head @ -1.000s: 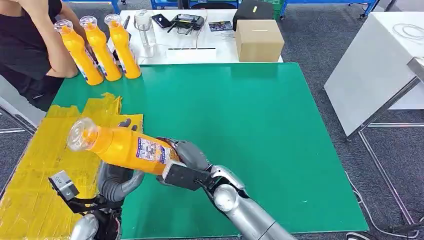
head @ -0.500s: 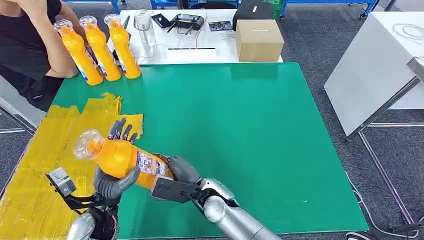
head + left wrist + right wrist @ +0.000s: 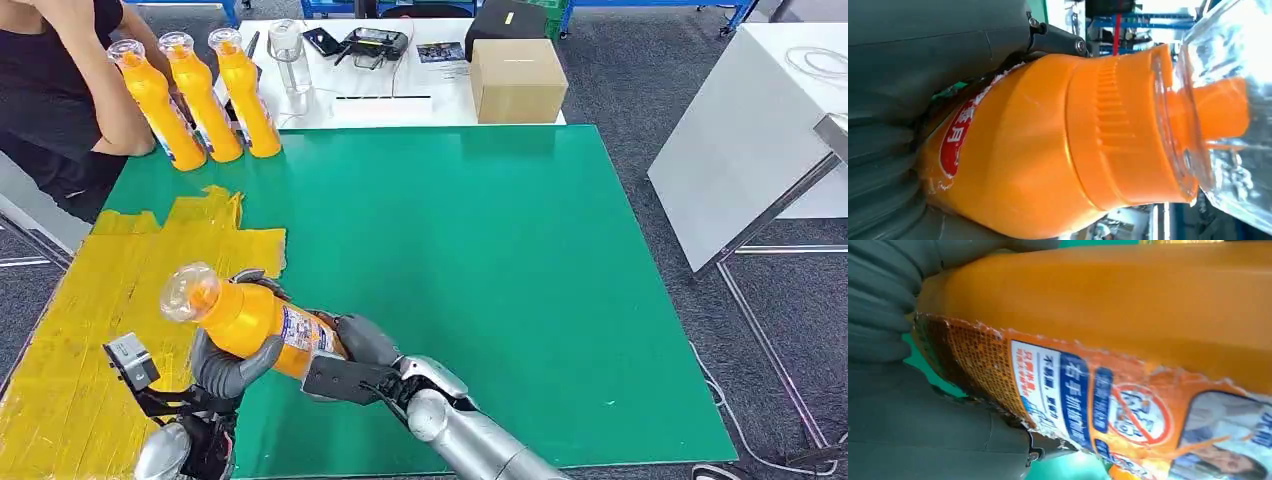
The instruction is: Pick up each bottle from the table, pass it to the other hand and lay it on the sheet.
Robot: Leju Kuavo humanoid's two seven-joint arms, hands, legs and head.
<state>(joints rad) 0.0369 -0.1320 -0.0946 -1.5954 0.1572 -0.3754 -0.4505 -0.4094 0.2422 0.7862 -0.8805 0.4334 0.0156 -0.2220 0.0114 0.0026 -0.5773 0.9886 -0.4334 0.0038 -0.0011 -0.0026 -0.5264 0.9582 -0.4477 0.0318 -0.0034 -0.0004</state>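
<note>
An orange bottle with a clear cap hangs tilted over the edge between the yellow sheet and the green mat. My right hand grips its label end. My left hand wraps around its upper body from below, thumb in front and fingers curled over the far side. Close up, the bottle lies against the left hand, and its label lies against the right hand. Three more orange bottles stand upright at the mat's far left corner.
A person's arm leans on the table beside the standing bottles. Behind the mat a white table holds a cardboard box and small devices. Another white table stands to the right.
The bottle has come lower and nearer to me. The left hand's fingers, spread behind it before, now curl around it. The right hand keeps its hold.
</note>
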